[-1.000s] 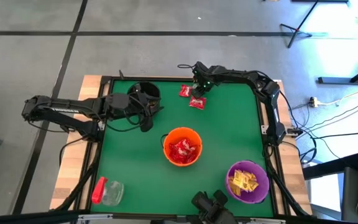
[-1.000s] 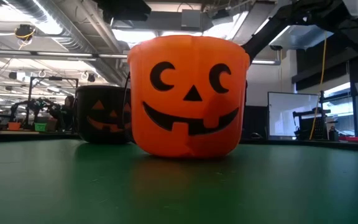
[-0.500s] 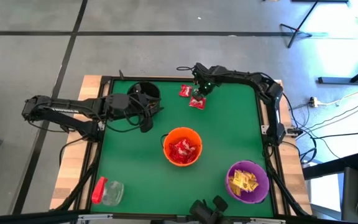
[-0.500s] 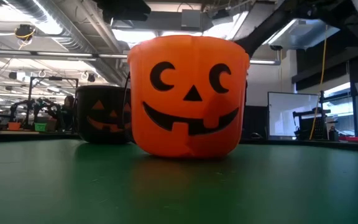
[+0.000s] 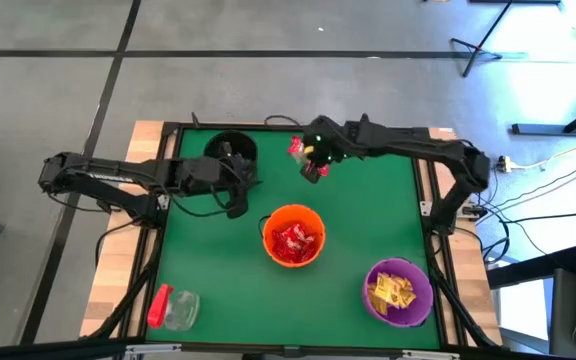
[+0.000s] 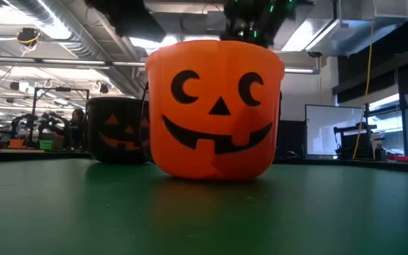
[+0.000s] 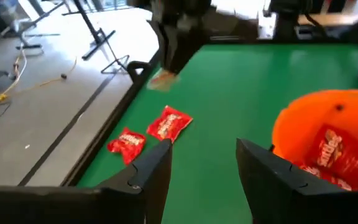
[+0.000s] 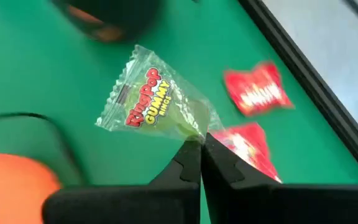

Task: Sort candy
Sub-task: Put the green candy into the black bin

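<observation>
My right gripper (image 8: 201, 152) is shut on a clear greenish gummy candy packet (image 8: 157, 99) above the table's far middle; it also shows in the high view (image 5: 314, 158). Two red candy packets (image 8: 257, 90) (image 8: 248, 148) lie flat on the green mat below it. My left gripper (image 7: 201, 165) is open and empty, right of the black bucket (image 5: 230, 148) and left of the red packets (image 7: 168, 123). The orange bucket (image 5: 293, 235) holds red candy. The purple bucket (image 5: 398, 290) holds yellow candy. My right gripper pinches one corner of the clear packet (image 8: 193, 132) between its two fingertips. The fingers come from above, pointing down. The packet hangs below them, clear of the mat, and also shows in the left wrist view (image 7: 163, 79).
A red-capped clear jar (image 5: 173, 308) lies at the near left corner. The table has a raised black rim (image 5: 428, 200). In the low view the orange bucket (image 6: 214, 106) stands in front of the black bucket (image 6: 115, 131). Open mat lies between the buckets.
My right gripper has risen from the mat by the red packets with the clear packet, which is now lifted clear. The gripper now shows above the orange bucket's rim in the low view.
</observation>
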Controlling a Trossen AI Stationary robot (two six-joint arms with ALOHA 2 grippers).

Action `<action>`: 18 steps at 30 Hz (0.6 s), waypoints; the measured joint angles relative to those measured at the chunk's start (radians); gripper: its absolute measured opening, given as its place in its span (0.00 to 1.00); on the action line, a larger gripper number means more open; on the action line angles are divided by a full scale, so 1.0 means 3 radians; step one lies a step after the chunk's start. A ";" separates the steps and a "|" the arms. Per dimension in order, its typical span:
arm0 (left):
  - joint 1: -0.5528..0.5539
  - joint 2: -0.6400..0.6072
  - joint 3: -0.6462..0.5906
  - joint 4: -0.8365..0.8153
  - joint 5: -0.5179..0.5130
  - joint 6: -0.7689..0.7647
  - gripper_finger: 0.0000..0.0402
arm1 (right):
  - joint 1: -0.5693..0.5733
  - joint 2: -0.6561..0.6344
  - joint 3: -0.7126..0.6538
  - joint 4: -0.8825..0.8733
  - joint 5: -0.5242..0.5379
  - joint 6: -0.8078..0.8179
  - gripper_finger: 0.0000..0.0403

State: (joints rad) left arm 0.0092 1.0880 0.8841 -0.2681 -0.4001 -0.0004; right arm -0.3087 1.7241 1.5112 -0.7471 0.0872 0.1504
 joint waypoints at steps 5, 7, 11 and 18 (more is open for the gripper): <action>-0.0103 0.0357 0.0000 0.0253 -0.0027 0.0360 0.45 | 0.0355 -0.0099 0.0003 0.0255 0.0009 0.0007 0.00; -0.0150 0.0489 0.0000 0.0381 -0.0114 0.0474 0.47 | 0.0453 -0.0104 0.0003 0.0307 0.0002 0.0008 0.00; -0.0252 0.0646 0.0000 0.0532 -0.0408 0.0652 0.52 | 0.0575 -0.0104 0.0003 0.0300 -0.0002 0.0053 0.00; -0.0371 0.0675 0.0001 0.0695 -0.0643 0.0964 0.59 | 0.0642 -0.0104 0.0003 0.0329 -0.0005 0.0094 0.00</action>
State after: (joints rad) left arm -0.1021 1.2903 0.8845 -0.0597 -0.5930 0.2888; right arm -0.1162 1.6928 1.5120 -0.6486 0.0857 0.1786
